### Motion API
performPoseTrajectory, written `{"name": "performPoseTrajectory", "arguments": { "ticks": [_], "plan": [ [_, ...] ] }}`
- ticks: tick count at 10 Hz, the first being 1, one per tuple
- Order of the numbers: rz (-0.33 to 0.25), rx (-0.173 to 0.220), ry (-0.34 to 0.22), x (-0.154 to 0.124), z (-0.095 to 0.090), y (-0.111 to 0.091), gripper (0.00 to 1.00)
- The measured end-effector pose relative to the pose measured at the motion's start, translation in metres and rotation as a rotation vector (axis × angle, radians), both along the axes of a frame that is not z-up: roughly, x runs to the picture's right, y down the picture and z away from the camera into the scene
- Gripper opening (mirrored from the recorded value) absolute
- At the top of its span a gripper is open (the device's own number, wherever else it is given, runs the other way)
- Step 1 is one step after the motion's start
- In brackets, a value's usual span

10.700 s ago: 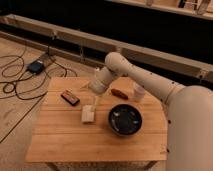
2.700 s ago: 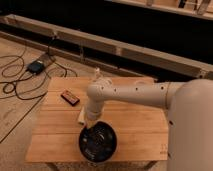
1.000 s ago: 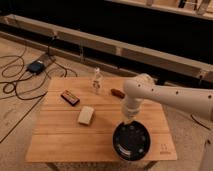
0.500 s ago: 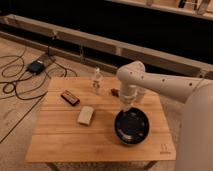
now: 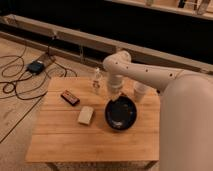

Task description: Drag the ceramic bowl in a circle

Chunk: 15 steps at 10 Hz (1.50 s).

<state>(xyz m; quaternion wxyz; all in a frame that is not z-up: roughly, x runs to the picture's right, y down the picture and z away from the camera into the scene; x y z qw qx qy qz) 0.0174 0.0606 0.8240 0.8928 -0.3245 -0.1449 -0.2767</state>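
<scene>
The ceramic bowl [image 5: 120, 113] is round, glossy and black, and sits on the wooden table [image 5: 60, 140] right of its middle. My gripper [image 5: 115, 95] hangs from the white arm [image 5: 150, 75], which reaches in from the right. The gripper points down at the bowl's far rim and is shut on that rim. Its fingertips are hidden against the dark bowl.
A small white cup [image 5: 140, 91] stands just right of the gripper near the table's back edge. A small clear bottle [image 5: 96, 81] stands just left of it. A beige block [image 5: 85, 115] lies left of the bowl and a dark flat bar [image 5: 70, 97] further left. Cables [image 5: 20, 75] lie on the floor.
The bowl and my gripper have moved together to the left and toward the table's back, away from the front right corner, and now lie closer to the beige block.
</scene>
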Motion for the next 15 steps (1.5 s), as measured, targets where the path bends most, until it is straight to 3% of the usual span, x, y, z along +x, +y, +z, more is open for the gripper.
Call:
{"name": "performPoseTrajectory", "arguments": {
  "ticks": [1, 4, 7, 11, 13, 15],
  "plan": [
    [-0.003, 0.004, -0.032, -0.017, -0.002, 0.001, 0.02],
    [0.016, -0.024, -0.152, -0.08, -0.017, 0.027, 0.02],
    [0.054, -0.071, -0.222, -0.112, -0.031, 0.056, 0.02],
    [0.072, -0.157, -0.226, -0.101, -0.044, 0.097, 0.02],
    [0.076, -0.204, -0.183, -0.077, -0.048, 0.116, 0.02],
    [0.098, -0.221, -0.12, -0.047, -0.045, 0.122, 0.02]
  ]
}}
